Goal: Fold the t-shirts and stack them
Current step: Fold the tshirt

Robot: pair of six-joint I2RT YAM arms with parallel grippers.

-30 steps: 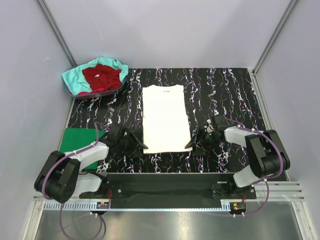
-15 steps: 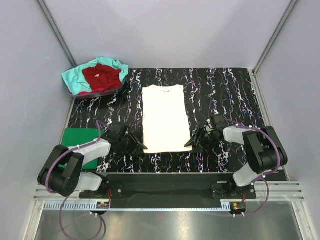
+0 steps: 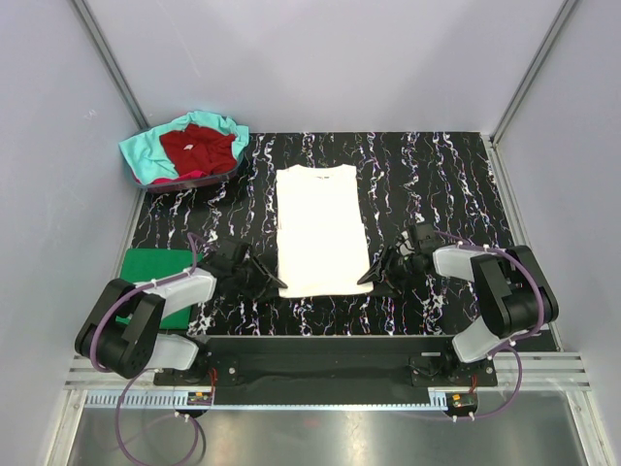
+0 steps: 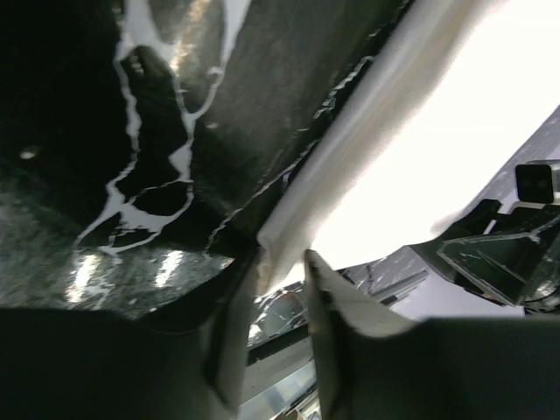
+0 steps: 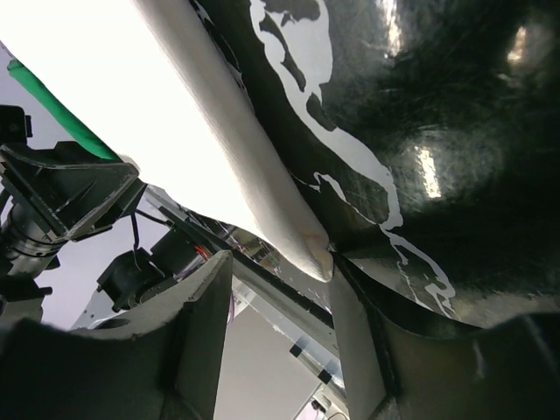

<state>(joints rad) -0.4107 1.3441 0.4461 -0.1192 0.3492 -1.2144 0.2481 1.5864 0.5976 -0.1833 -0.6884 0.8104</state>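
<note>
Folded green shirt (image 3: 150, 274) at the tabletop's (image 3: 437, 175) left edge, pile of teal and dark red shirts (image 3: 184, 150) back-left. I see the left jaws part open around the white shirt's (image 3: 320, 223) near-left corner; shirt lies flat mid-tabletop. The right jaws are apart, straddling its near-right corner.

Flat shirt (image 3: 320, 228) mid-frame on the table (image 3: 437, 175), left tool (image 3: 277, 283) and right tool (image 3: 369, 279) at its lower corners; folded shirt (image 3: 150, 272) lower left; shirt pile (image 3: 189, 146) upper left.
</note>
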